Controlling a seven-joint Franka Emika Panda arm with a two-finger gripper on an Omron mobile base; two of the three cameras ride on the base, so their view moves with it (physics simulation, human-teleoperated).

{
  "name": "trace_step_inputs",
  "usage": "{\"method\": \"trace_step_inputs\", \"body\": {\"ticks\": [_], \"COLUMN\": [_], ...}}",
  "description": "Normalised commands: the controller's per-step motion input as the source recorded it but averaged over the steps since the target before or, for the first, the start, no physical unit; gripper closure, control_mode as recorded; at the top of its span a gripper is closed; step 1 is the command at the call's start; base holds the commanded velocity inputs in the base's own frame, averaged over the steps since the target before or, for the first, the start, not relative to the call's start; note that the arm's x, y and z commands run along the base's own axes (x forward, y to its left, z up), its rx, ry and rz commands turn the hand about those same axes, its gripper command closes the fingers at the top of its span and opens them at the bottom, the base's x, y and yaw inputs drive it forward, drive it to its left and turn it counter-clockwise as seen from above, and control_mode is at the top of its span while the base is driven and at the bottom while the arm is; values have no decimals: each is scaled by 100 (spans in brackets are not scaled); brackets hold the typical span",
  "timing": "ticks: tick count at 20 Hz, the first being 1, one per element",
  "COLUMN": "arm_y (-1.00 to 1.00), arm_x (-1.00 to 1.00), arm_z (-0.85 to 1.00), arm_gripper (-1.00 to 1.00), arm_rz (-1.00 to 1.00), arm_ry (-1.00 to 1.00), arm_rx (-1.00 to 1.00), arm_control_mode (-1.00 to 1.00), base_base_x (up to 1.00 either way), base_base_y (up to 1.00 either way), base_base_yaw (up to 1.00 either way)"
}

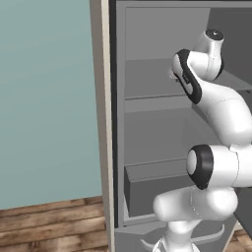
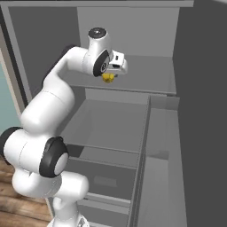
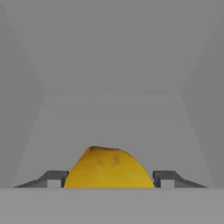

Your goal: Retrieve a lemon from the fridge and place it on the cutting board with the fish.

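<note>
The fridge [image 1: 147, 78] stands open with my arm reaching onto its upper shelf [image 2: 146, 75]. The lemon [image 3: 109, 168], small and yellow, sits low in the hand view between the two dark fingertips [image 3: 54, 179], which press against its left and right sides. From the right base view, the lemon [image 2: 107, 77] peeks out just under the hand, at shelf level. The gripper [image 3: 109, 180] is shut on the lemon. The shelf's back wall lies straight ahead of the hand. The cutting board and the fish are out of view.
Below the hand are a lower grey shelf [image 2: 111, 119] and a drawer [image 1: 147, 192]. The fridge's beige side panel [image 1: 103, 123] borders a teal wall [image 1: 44, 98] and wooden floor [image 1: 49, 221]. A dark door panel [image 2: 204, 133] stands to the right.
</note>
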Motion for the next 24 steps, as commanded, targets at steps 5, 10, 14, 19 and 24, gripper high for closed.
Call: {"method": "trace_step_inputs", "body": {"ticks": [5,10,14,19,24], "arm_y": [0,14,36,26,3], "arm_x": [0,-38,-89,-100,-100], "arm_z": [-6,4,35,56,75], "arm_gripper": [100,100,100,100,100], "arm_rz": [-1,-28,-59,-48,-22], "arm_ry": [-1,-6,-10,-12,1], "arm_rx": [0,0,0,4,1], "arm_control_mode": [-100,-100,-100,-100,-100], "base_base_x": [0,0,0,0,0], "base_base_y": [0,0,0,0,0], "base_base_yaw": [0,0,0,0,0]}}
